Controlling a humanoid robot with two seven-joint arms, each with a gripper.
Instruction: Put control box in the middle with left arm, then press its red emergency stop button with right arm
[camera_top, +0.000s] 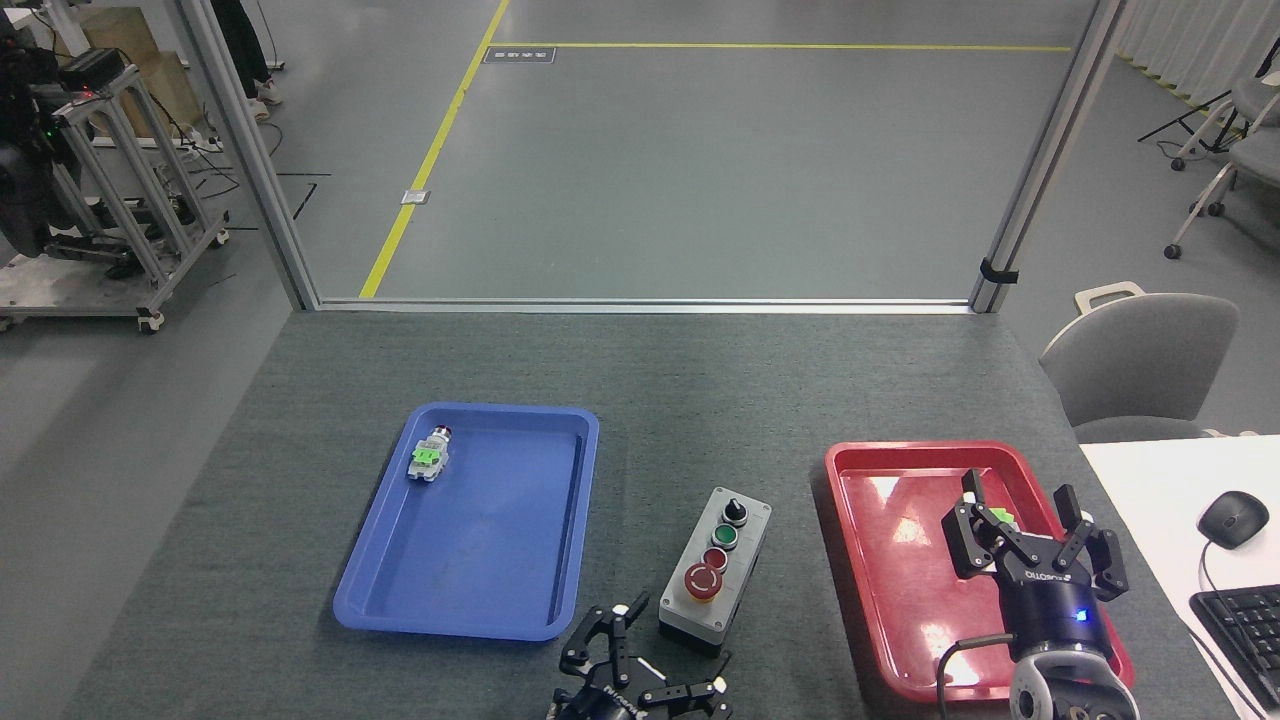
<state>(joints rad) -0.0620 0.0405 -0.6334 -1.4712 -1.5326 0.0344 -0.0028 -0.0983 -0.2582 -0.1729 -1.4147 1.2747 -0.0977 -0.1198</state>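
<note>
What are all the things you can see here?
Table: one, dark grey, fills the near half.
Blue tray: one, left side of the table.
Switch part: one, grey with a green tag, in the blue tray's far left corner.
Control box: one, grey face with a black base, between the trays.
Stop button: one, red, nearest end of the box.
Red tray: one, right side of the table.
Chairs: at least two, grey, beyond the table's right edge.
Mouse: one, black, on the white desk at right.
Left claw: one, black, open, just in front of the box.
Right claw: one, black, open, over the red tray.
</note>
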